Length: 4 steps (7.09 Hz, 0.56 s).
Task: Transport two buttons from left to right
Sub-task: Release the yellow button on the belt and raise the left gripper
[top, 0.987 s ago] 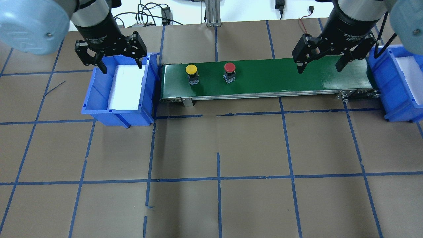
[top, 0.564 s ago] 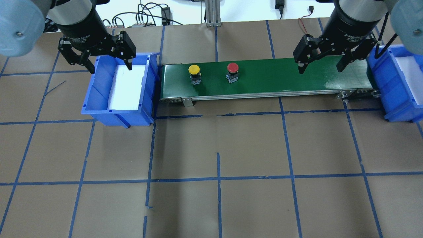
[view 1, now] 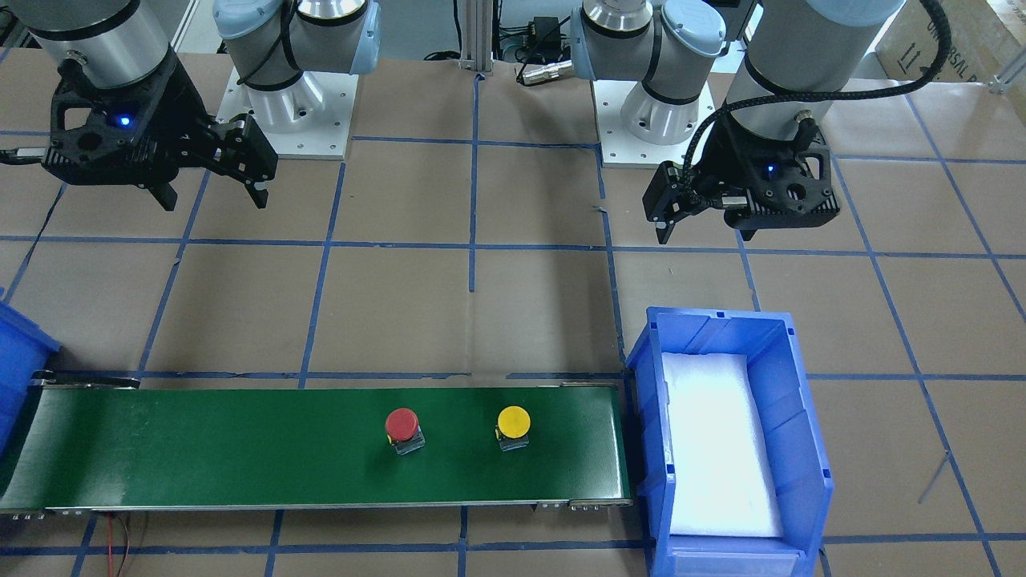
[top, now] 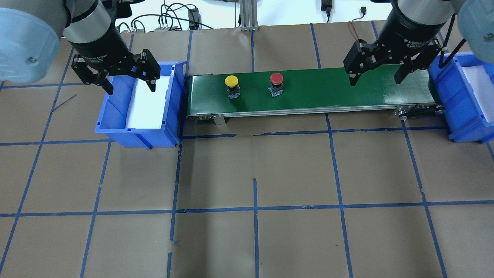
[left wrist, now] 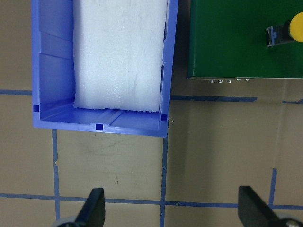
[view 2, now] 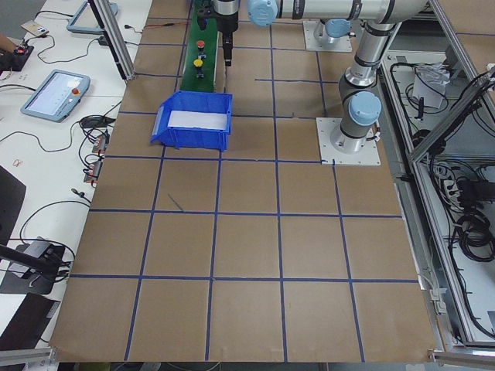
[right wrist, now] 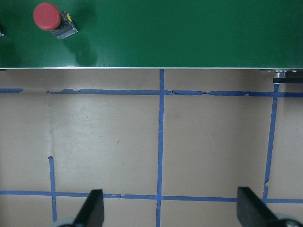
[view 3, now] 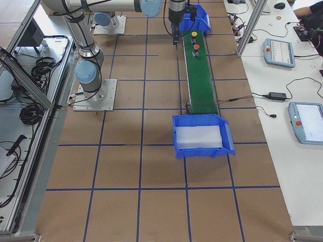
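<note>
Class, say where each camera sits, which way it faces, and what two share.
Front-facing: across the table, facing the robot, down; left arm on view's right, right arm left.
Overhead: behind the robot, down on green belt; left gripper, right gripper.
Exterior left: table's end, along the table; left arm nearest.
Exterior right: opposite end; right arm nearest.
Left wrist: down on blue bin; left fingers.
Right wrist: down on belt edge; right fingers.
Shared: red button, right wrist and front-facing.
</note>
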{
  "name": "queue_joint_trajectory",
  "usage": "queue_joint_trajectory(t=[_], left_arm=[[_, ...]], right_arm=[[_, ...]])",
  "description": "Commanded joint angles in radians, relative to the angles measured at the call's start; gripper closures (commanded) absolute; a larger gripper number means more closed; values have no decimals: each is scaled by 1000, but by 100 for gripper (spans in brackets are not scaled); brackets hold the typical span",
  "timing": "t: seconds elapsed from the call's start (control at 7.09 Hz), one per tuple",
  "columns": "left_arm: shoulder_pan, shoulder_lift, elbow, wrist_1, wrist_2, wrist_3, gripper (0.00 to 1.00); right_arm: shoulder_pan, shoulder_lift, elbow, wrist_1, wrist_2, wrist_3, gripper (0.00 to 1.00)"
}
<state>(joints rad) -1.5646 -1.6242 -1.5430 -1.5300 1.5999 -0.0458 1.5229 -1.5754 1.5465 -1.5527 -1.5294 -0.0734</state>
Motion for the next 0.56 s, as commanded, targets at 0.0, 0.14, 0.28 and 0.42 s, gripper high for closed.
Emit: queue_joint_trajectory(t=[0.0,0.14,0.28,0.42], left_arm=[[8,3,-3,14,6,3,0],[9,3,1,10,6,3,0],[9,3,3,8,6,3,0],[11,4,4,-5,9,3,0]], right_arm=[[0,0,0,-1,0,0,0],[-1,0,0,0,0,0,0],[0,0,0,0,0,0,0],[3,2,0,-1,0,0,0]])
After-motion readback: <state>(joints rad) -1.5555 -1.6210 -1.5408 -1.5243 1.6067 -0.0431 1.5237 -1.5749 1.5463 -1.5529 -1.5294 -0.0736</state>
